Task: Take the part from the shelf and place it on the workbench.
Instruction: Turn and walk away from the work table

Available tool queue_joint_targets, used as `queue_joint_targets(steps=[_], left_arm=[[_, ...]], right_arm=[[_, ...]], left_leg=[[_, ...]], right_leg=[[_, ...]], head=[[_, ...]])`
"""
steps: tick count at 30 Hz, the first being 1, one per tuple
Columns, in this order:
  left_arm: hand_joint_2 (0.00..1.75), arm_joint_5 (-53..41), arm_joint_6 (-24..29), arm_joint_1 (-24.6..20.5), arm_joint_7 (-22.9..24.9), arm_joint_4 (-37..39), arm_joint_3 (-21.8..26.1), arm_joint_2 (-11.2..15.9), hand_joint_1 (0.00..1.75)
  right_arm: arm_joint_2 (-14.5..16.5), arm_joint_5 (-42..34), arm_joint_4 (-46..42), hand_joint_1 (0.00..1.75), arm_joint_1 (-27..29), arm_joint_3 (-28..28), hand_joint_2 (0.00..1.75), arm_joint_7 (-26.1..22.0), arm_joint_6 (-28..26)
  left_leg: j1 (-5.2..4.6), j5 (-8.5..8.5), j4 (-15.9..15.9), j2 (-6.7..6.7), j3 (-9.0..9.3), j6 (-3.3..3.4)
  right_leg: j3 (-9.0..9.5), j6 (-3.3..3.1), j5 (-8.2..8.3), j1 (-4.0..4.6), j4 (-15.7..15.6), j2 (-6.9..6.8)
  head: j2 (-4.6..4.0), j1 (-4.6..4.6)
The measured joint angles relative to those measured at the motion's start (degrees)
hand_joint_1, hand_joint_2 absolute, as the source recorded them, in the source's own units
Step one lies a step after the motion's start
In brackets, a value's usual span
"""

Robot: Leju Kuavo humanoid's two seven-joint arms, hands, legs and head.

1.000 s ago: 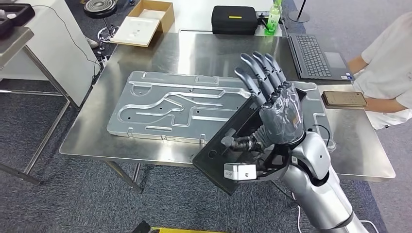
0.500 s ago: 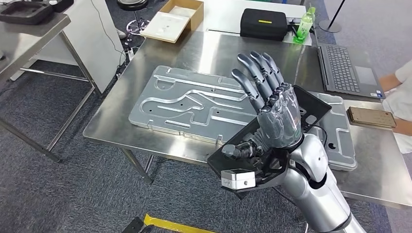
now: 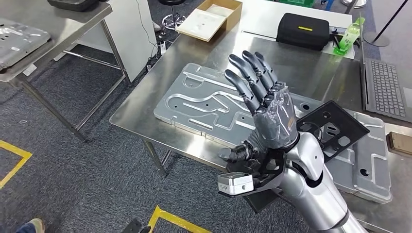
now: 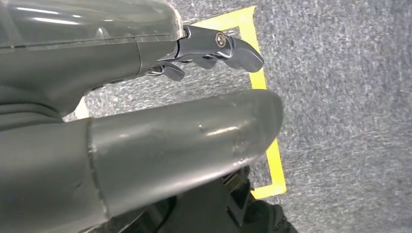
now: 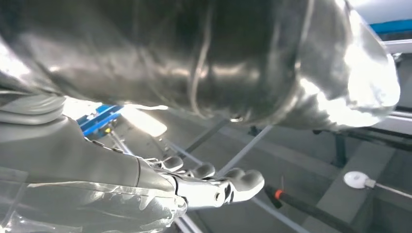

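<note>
In the head view my right hand [image 3: 269, 114] is raised over the front edge of the steel workbench [image 3: 141, 109], back toward the camera and fingers [image 3: 248, 73] stretched straight up. The part, a flat black bracket with cut-outs [image 3: 335, 127], lies tilted behind the hand. One end sticks out over the bench, the other [image 3: 265, 200] shows below the wrist, off the bench edge. The thumb [image 3: 235, 153] curls in at the bracket's near side; the contact itself is hidden. My left hand [image 4: 214, 46] hangs over the grey carpet with its fingers loosely apart, holding nothing.
One large machined aluminium plate lies on the bench. Behind it are a black case [image 3: 303, 30], a green bottle [image 3: 350, 39], a laptop [image 3: 388, 87], a phone [image 3: 401, 143] and a cardboard box [image 3: 209, 19]. A second steel table [image 3: 29, 36] stands left. Yellow tape [image 3: 175, 221] marks the floor.
The camera has moved, so the whole scene has shifted and the seated person is out of frame. The bracket now sits lower and further right behind my right hand.
</note>
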Motion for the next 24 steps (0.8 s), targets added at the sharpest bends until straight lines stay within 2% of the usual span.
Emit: queue_joint_targets(steps=[1,2,4,5,6,7,8,9,11,13,15,16,17,18,19,20,21,22,23,24], left_arm=[[0.0,0.16,0.23,0.27,0.12,0.08,0.09,0.01,0.0],[0.0,0.39,0.51,0.46,0.24,0.15,0.2,0.0,0.0],[0.0,0.82,1.03,0.6,0.41,0.22,0.44,-0.1,0.0],[0.0,0.96,1.34,0.63,0.51,0.24,0.56,-0.15,0.0],[0.0,1.08,1.67,0.75,0.62,0.26,0.71,-0.19,0.0],[0.0,1.26,2.1,0.95,0.74,0.3,0.9,-0.21,0.0],[0.0,1.45,2.52,1.16,0.85,0.34,1.11,-0.22,0.0],[0.0,1.63,2.97,1.33,0.97,0.38,1.33,-0.23,0.0],[0.0,2.0,3.88,1.33,1.29,0.42,1.79,-0.24,0.0],[0.0,2.3,4.53,1.2,1.69,0.43,2.25,-0.27,0.0],[0.0,2.51,4.75,1.35,1.95,0.46,2.72,-0.3,0.0],[0.0,2.59,4.79,1.48,1.99,0.48,2.9,-0.34,0.0],[0.0,2.66,4.81,1.52,2.02,0.51,3.04,-0.39,0.0],[0.0,2.71,4.85,1.46,2.07,0.52,3.14,-0.44,0.0],[0.0,2.77,4.92,1.34,2.16,0.53,3.22,-0.51,0.0],[0.0,2.82,5.01,1.22,2.31,0.54,3.33,-0.54,0.0],[0.0,2.87,5.15,1.16,2.54,0.54,3.47,-0.6,0.0],[0.0,2.9,5.27,1.16,2.75,0.55,3.61,-0.65,0.0],[0.0,2.89,5.39,1.18,2.96,0.57,3.75,-0.69,0.0],[0.0,2.85,5.49,1.19,3.16,0.58,3.88,-0.72,0.0]], right_arm=[[-0.01,-0.23,-0.01,0.0,-0.29,0.28,0.0,-0.05,0.15],[-0.02,-0.51,-0.01,0.0,-0.57,0.56,0.0,-0.1,0.28],[-0.03,-0.98,0.02,0.0,-0.81,0.98,0.0,-0.14,0.37],[-0.03,-1.14,0.05,0.0,-0.84,1.15,0.0,-0.15,0.35],[-0.03,-1.31,0.09,0.0,-0.81,1.28,0.0,-0.15,0.33],[-0.03,-1.52,0.13,0.0,-0.79,1.42,0.0,-0.15,0.28],[-0.03,-1.74,0.16,0.0,-0.78,1.52,0.0,-0.15,0.22],[-0.03,-1.96,0.18,0.0,-0.77,1.6,0.0,-0.18,0.13],[-0.03,-2.19,0.2,0.0,-0.72,1.69,0.0,-0.32,-0.16],[-0.04,-2.23,0.22,0.0,-0.62,1.74,0.0,-0.54,-0.45],[-0.04,-2.23,0.28,0.0,-0.53,1.77,0.0,-0.74,-0.65],[-0.04,-2.23,0.3,0.0,-0.53,1.78,0.0,-0.81,-0.71],[-0.04,-2.23,0.31,0.0,-0.54,1.78,0.0,-0.87,-0.78],[-0.04,-2.23,0.32,0.0,-0.5,1.78,0.0,-0.91,-0.83],[-0.05,-2.23,0.34,0.0,-0.37,1.78,0.0,-0.94,-0.88],[-0.05,-2.23,0.36,0.0,-0.18,1.78,0.0,-0.98,-0.92],[-0.05,-2.22,0.4,0.0,0.03,1.79,0.0,-1.02,-0.93],[-0.05,-2.22,0.43,0.0,0.18,1.8,0.0,-1.05,-0.92],[-0.05,-2.21,0.45,0.0,0.24,1.85,0.0,-1.1,-0.91],[-0.05,-2.21,0.46,0.0,0.24,1.9,0.0,-1.14,-0.9]], left_leg=[[-0.04,-0.39,0.51,0.6,-0.27,-0.32],[-0.06,-1.35,2.06,1.8,-1.01,-0.62],[0.01,-4.51,8.27,4.83,-4.06,-1.13],[0.17,-5.99,11.98,5.66,-5.98,-1.34],[0.3,-6.72,14.61,6.09,-7.4,-1.49],[0.38,-6.42,15.43,6.37,-7.91,-1.6],[0.43,-5.1,13.99,6.68,-7.25,-1.63],[0.45,-3.12,10.71,7.29,-5.56,-1.58],[0.02,-0.34,3.37,9.59,-1.78,-1.14],[-0.52,0.08,0.37,10.77,-0.36,-0.55],[-0.48,0.22,0.07,9.66,-0.33,0.09],[-0.34,0.36,-0.22,9.0,-0.18,0.42],[-0.16,0.52,-0.51,8.4,-0.02,0.81],[0.03,0.69,-0.8,7.81,0.15,1.16],[0.02,0.72,-0.84,7.28,0.16,1.35],[0.03,0.73,-0.81,6.7,0.14,1.52],[0.02,0.72,-0.74,5.99,0.13,1.58],[0.01,0.68,-0.65,5.32,0.13,1.6],[0.03,0.62,-0.48,4.54,0.13,1.57],[0.07,0.53,-0.27,3.74,0.14,1.48]], right_leg=[[0.21,-0.36,0.07,-0.05,-0.25,-0.62],[0.43,-0.72,0.12,-0.14,-0.54,-1.32],[0.76,-1.27,0.01,-0.04,-0.8,-2.87],[0.81,-1.42,-0.12,0.06,-0.76,-3.7],[0.84,-1.49,-0.26,0.14,-0.7,-4.51],[0.86,-1.5,-0.41,0.18,-0.62,-5.29],[0.93,-1.44,-0.59,0.18,-0.53,-6.0],[1.05,-1.33,-0.8,0.19,-0.44,-6.68],[1.37,-0.94,-1.2,0.4,-0.3,-7.92],[1.58,-0.45,-1.42,0.67,-0.3,-8.95],[1.81,0.05,-1.65,0.75,-0.4,-9.99],[1.87,0.35,-2.06,0.68,-0.11,-9.65],[1.53,0.59,-2.89,0.55,0.94,-8.57],[0.49,0.79,-4.33,0.41,3.31,-6.98],[-1.11,0.89,-6.05,0.24,6.68,-5.17],[-3.13,0.95,-7.75,0.17,10.59,-4.06],[-5.06,1.02,-8.87,0.14,14.08,-3.55],[-6.3,1.07,-9.07,0.13,16.09,-3.38],[-6.54,1.07,-7.97,0.1,15.88,-3.29],[-5.77,1.04,-6.01,0.05,13.68,-3.14]], head=[[0.0,-0.04],[0.0,-0.09],[0.0,-0.2],[0.0,-0.22],[0.0,-0.22],[0.0,-0.22],[0.0,-0.22],[0.0,-0.22],[0.0,-0.21],[0.0,-0.2],[0.0,-0.19],[0.0,-0.19],[0.0,-0.17],[0.0,-0.16],[0.0,-0.16],[0.0,-0.15],[0.0,-0.15],[0.0,-0.15],[0.0,-0.15],[0.0,-0.15]])
